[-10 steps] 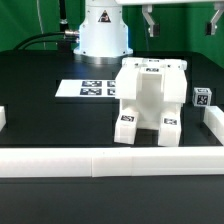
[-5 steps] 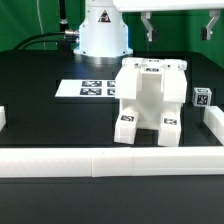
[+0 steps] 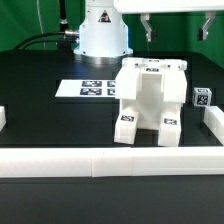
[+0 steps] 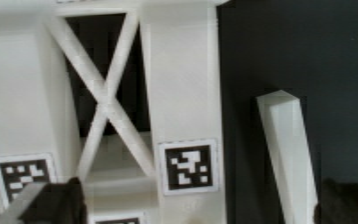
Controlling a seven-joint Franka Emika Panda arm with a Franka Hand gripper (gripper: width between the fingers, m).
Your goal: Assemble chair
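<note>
The chair (image 3: 148,98) stands put together in the middle of the black table: glossy white panels, two short front legs and black-and-white tags. My gripper (image 3: 176,27) hangs open high above and behind it, nothing between its fingers (image 3: 147,26). A small white tagged block (image 3: 201,98) stands apart at the exterior view's right. In the wrist view I look down on the chair's cross-braced frame (image 4: 110,100) with a tag (image 4: 190,165). My gripper (image 4: 202,208) stands wide there, dark fingertips (image 4: 48,202) at either side.
The robot's white base (image 3: 102,35) stands at the back. The marker board (image 3: 88,88) lies flat at the chair's left in the exterior view. A low white rail (image 3: 100,160) borders the front, with side pieces (image 3: 213,125). A long white bar (image 4: 286,150) shows beside the chair.
My gripper has sunk a little and drifted slightly toward the exterior view's left. Its jaws stay wide. The chair and the block have not moved.
</note>
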